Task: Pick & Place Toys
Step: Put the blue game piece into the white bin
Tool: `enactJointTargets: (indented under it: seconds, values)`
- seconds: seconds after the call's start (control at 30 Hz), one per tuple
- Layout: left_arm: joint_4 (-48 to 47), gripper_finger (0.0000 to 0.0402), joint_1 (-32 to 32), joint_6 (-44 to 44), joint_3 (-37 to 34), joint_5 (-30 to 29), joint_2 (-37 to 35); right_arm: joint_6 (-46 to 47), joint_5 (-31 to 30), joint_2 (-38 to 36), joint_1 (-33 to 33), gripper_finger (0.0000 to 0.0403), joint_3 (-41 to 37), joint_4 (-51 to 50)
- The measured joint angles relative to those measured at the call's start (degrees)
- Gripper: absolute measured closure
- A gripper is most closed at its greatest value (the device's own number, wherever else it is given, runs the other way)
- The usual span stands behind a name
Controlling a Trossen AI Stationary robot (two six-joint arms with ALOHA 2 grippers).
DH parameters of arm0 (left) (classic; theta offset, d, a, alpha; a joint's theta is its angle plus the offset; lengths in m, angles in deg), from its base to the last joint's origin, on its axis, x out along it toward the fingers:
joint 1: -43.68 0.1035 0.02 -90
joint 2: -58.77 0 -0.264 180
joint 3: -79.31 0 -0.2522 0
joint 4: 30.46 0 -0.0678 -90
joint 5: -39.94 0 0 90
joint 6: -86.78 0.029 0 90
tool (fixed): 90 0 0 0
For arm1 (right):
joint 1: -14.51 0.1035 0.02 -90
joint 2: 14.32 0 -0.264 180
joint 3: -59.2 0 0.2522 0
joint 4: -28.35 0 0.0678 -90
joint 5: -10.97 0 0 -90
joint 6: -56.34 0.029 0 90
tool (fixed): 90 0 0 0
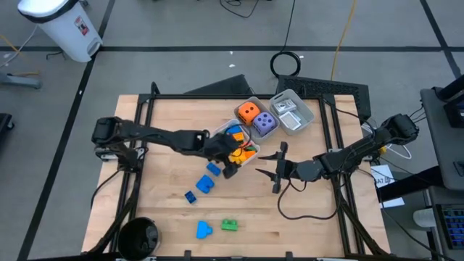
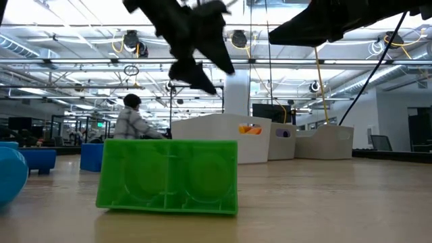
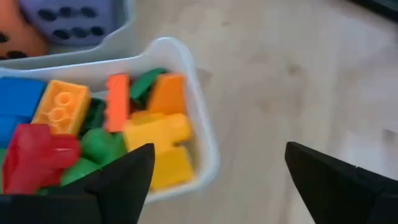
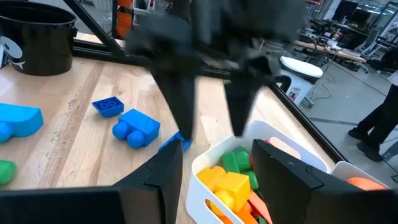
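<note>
A white tray (image 1: 251, 156) near the table's middle holds several bricks (image 3: 149, 130), red, blue, yellow, green and orange. My left gripper (image 1: 230, 165) hovers open and empty over the tray's near corner (image 3: 202, 155); its fingers point down, as the right wrist view (image 4: 211, 118) shows. My right gripper (image 1: 278, 168) is partly open and empty just right of the tray, facing it. Three blue bricks (image 1: 205, 183) lie on the table near the left gripper. Another blue brick (image 1: 204, 229) and a green brick (image 1: 229, 225) lie near the front edge. An orange die (image 1: 248, 112) and a purple die (image 1: 264, 123) sit in a second tray.
A grey tray (image 1: 292, 112) with white cards stands at the far right of the dice. A black pot (image 1: 138, 236) sits at the near left corner. In the low view the green brick (image 2: 169, 175) stands close in front. A cable (image 1: 304, 210) lies on the table's right part.
</note>
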State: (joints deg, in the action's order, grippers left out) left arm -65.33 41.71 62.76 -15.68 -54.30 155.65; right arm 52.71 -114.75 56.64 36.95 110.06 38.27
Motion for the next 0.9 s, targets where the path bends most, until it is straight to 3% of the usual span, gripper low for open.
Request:
enactJointTargets:
  seconds: [0.27, 0.47, 0.57, 0.7, 0.9]
  values:
    - [-10.8, 0.0066, -7.0, 1.0, 0.0, -1.2, -3.7, 0.0, 0.0, 0.0, 0.0, 0.0238, 0.0, -0.2]
    - [-26.9, 0.0067, -11.9, -7.9, 0.0, -11.8, -2.0, 0.0, 0.0, 0.0, 0.0, 0.0238, 0.0, 0.1]
    - [-32.4, 0.0063, -12.8, -11.7, 0.0, -13.0, -0.3, 0.0, 0.0, 0.0, 0.0, 0.0238, 0.0, 0.1]
    - [-33.4, 0.006, -12.3, -10.8, 0.0, -13.0, 2.4, 0.0, 0.0, 0.0, 0.0, 0.0238, 0.0, 0.3]
    - [-30.8, 0.0072, -8.8, -1.8, 0.0, -13.6, 7.2, 0.0, 0.0, 0.0, 0.0, 0.0238, 0.0, 0.3]
